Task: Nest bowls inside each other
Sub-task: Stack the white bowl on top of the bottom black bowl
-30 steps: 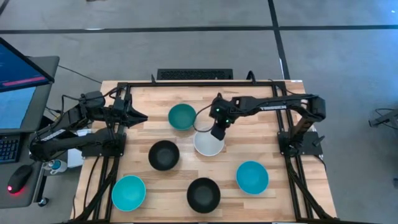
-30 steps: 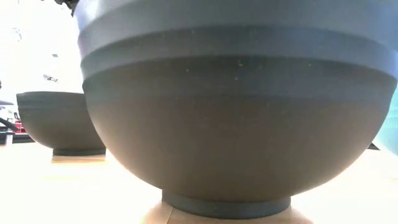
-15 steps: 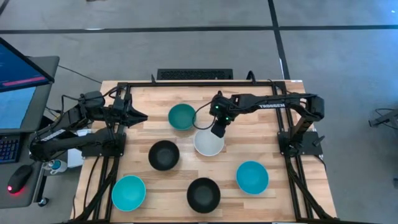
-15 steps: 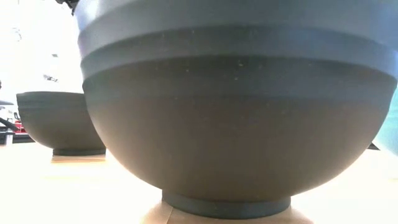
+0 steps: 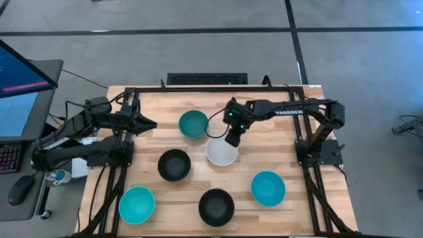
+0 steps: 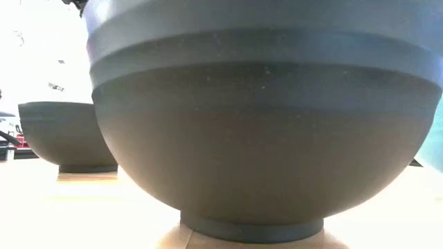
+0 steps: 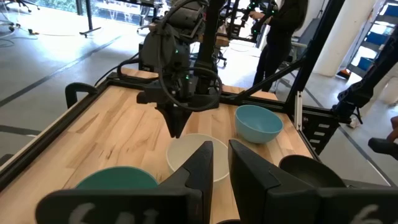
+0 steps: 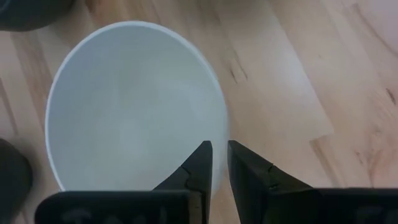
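**Right arm over the white bowl**

The right gripper (image 5: 232,141) hangs above the white bowl's (image 5: 221,153) rim, jaws narrowly parted astride the wall, not visibly pinching it. "TROSSEN" is printed on that arm. The left gripper (image 5: 151,123) waits at the table's (image 5: 277,132) left edge, jaws slightly apart, empty. The teal bowl (image 5: 193,123), two black bowls (image 5: 174,164) (image 5: 216,206) and two cyan bowls (image 5: 137,204) (image 5: 268,188) sit separately.

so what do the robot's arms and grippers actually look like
Both arms are dark, near-black jointed links. The right arm carries white lettering along its forearm and a small green light at the wrist. The right gripper ends in two dark tapering fingers. The left gripper narrows to a point, and black cables loop around the left arm.
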Robot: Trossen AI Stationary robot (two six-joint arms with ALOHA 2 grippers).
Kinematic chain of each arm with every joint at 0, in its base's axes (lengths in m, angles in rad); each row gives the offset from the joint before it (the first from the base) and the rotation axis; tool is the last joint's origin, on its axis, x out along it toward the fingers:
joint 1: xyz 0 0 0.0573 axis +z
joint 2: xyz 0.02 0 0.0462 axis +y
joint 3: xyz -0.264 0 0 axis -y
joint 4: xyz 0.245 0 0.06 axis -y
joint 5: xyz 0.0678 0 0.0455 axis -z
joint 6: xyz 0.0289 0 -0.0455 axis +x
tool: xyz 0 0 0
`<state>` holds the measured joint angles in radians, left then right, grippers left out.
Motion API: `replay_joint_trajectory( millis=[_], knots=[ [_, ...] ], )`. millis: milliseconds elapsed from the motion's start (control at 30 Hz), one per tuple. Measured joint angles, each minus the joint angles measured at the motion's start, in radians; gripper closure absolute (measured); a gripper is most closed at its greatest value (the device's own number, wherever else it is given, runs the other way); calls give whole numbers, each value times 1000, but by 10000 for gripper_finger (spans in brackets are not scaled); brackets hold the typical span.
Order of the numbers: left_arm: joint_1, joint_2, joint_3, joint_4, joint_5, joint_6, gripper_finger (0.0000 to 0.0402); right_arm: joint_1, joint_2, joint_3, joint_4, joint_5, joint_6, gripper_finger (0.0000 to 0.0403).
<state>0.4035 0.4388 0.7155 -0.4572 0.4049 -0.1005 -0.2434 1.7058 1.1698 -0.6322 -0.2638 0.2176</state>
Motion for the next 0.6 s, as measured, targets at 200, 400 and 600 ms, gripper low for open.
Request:
replay_joint_trajectory(
  millis=[200,400,600],
  knots=[
    [0,0,0,0,-1,0,361,7,18,-2,-1,6,-5,329],
    [0,0,0,0,-1,0,361,5,18,-18,37,30,9,329],
    [0,0,0,0,-10,4,361,4,18,-18,41,31,-6,329]
  ],
)
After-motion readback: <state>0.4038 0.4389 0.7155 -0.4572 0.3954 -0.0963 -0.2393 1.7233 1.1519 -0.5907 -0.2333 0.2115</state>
